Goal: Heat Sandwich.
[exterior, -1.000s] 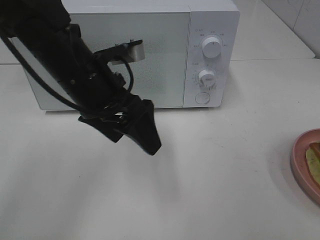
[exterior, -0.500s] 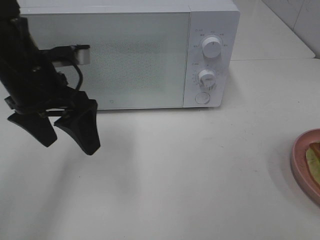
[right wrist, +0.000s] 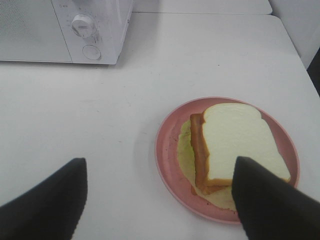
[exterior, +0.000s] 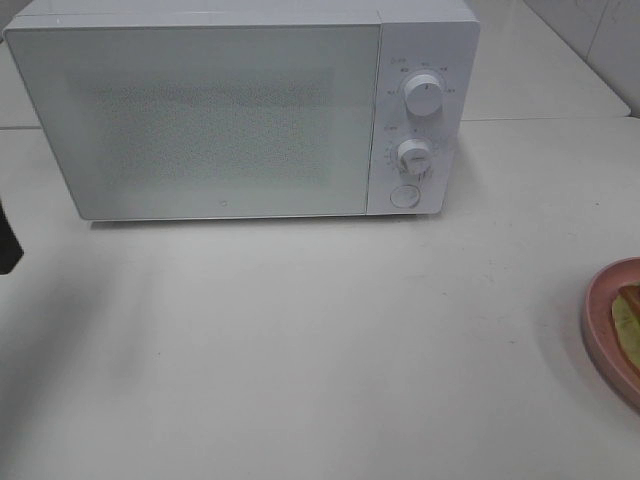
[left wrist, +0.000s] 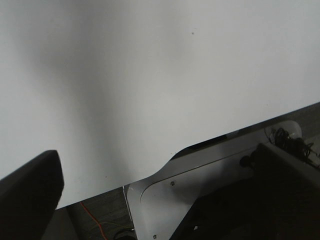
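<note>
Left to right: your left gripper (left wrist: 30,195) is off at the table's (exterior: 300,350) left edge, jaws spread wide, carrying nothing. Microwave (exterior: 240,110) door is closed, so nothing's gone in yet. Far right, the sandwich (right wrist: 230,147) sits untouched on the pink plate (right wrist: 167,145), well apart from the microwave. Your right gripper (right wrist: 157,200) hangs over the plate's near side, jaws apart, not gripping. You've got it all left: open the door, load, shut, set dial (exterior: 424,95).
</note>
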Controlling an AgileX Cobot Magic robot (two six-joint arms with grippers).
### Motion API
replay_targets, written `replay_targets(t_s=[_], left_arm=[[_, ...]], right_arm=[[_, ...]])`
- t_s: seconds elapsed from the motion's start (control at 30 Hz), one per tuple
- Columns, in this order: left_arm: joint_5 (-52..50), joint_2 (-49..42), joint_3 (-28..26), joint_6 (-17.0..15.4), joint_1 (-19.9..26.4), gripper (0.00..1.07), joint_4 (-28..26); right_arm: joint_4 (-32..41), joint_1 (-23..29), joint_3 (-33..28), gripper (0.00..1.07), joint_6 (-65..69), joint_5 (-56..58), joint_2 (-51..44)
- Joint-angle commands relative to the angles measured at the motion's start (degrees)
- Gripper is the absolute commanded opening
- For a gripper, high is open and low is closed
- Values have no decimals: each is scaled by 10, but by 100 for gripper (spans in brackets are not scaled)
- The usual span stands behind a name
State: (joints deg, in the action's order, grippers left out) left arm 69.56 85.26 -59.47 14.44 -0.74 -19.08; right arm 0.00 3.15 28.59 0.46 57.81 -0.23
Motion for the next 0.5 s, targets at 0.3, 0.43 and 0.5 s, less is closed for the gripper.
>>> replay_targets(t_s=[0.3,0.43,0.5], left_arm=[[-4,-154,68,-112,85,98,112],[-17,-222,87,-130,85,98,142],[-26,-264,101,-124,85,98,140]], right_arm=[[0,-5,-1,76,-5,-9,-15],[0,-5,-1,76,-5,-9,-15],[0,-5,-1,76,-5,-9,-15]])
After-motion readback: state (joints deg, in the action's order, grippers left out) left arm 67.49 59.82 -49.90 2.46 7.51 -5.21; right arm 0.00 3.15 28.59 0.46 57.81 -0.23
